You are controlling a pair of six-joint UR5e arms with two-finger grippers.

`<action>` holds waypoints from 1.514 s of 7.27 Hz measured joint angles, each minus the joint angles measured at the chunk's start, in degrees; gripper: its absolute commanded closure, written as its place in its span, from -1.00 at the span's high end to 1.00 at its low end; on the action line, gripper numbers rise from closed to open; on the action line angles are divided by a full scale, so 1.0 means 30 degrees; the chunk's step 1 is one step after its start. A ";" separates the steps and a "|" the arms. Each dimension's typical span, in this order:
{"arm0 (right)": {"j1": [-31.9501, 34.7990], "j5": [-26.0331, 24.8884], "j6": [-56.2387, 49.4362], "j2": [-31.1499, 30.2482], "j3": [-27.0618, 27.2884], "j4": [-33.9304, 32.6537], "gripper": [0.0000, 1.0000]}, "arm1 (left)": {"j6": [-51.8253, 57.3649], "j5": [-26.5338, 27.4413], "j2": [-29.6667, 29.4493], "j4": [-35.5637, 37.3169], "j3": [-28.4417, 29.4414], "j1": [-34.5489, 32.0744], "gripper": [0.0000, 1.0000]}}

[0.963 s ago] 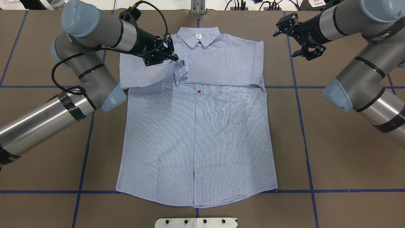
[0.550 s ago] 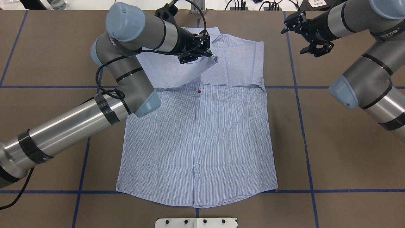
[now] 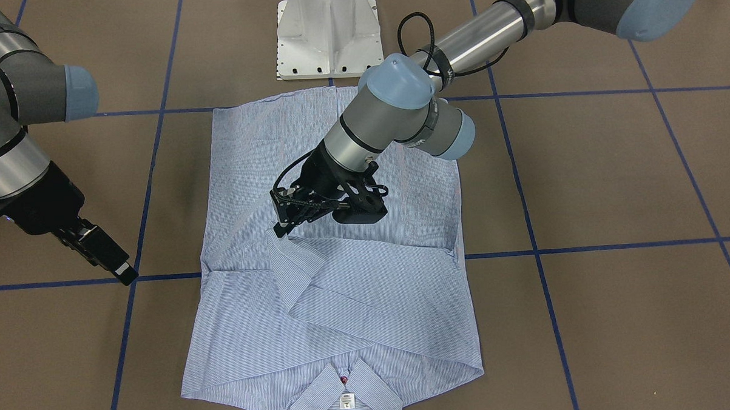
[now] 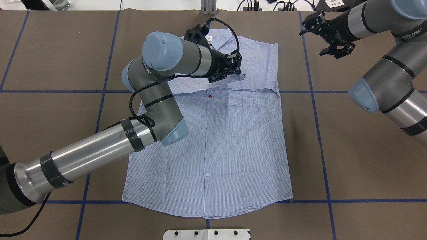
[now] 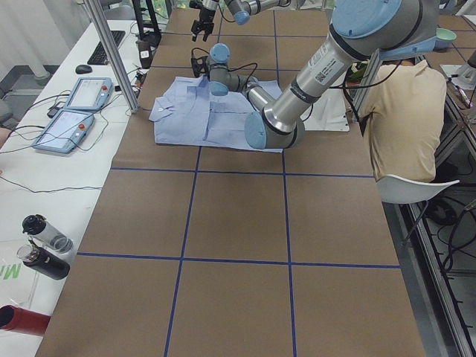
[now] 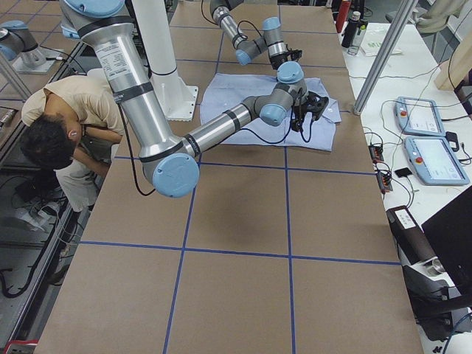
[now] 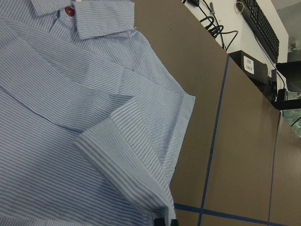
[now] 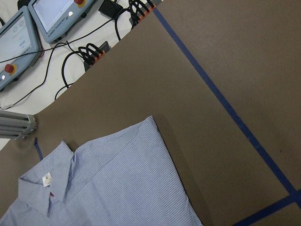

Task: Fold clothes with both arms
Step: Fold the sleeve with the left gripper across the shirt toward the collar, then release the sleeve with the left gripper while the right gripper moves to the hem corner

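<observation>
One sleeve (image 3: 374,283), pinched by our left fingers (image 3: 278,230), crosses just beside the collar (image 3: 371,390) for folding. Our right fingers (image 4: 308,26) hover spread, clear of it.

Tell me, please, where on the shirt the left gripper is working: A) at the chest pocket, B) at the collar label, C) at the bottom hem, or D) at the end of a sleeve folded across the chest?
D: the left gripper pinches the end of the sleeve, which lies folded across the chest of the shirt, away from hem, collar and pocket.
</observation>
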 measured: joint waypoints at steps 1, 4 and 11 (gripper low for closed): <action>0.0025 0.0012 -0.0011 -0.0009 -0.0050 0.0000 0.99 | -0.0008 0.0403 -0.0238 0.0004 0.0129 0.0237 0.99; 0.0099 0.0153 -0.0011 -0.0155 -0.0042 0.0025 1.00 | -0.0034 0.1014 -0.1777 0.0033 0.1160 0.0482 0.99; -0.1605 -0.0059 0.1208 -0.1908 0.2139 -0.0176 1.00 | 0.2530 0.0341 0.2878 0.4248 -0.5266 0.0274 0.98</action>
